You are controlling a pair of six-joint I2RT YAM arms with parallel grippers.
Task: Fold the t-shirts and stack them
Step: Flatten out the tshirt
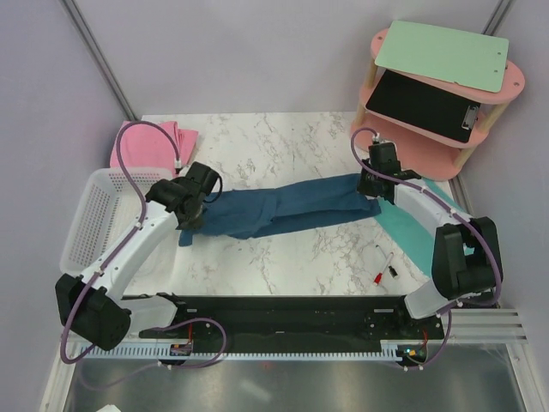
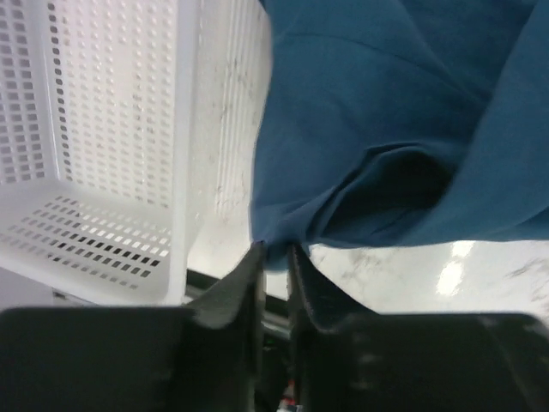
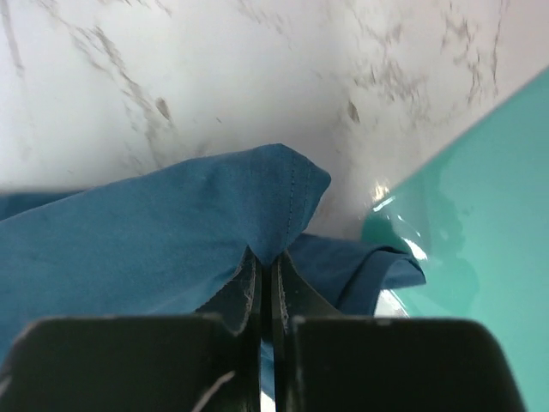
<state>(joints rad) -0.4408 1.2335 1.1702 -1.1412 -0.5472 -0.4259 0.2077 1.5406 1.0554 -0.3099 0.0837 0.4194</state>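
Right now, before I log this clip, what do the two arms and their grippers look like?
Both match: the left arm and right arm have white link shells with bulky black joint housings. A purple cable loops along each. The left gripper and right gripper have plain black fingers tapering to thin tips; no markings are visible.

No readable text, label or number anywhere.

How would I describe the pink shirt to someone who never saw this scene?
On the marble table, find the white basket at the left edge. Beyond it, in the far left corner, lies the pink shirt; the blue shirt lies mid-table.
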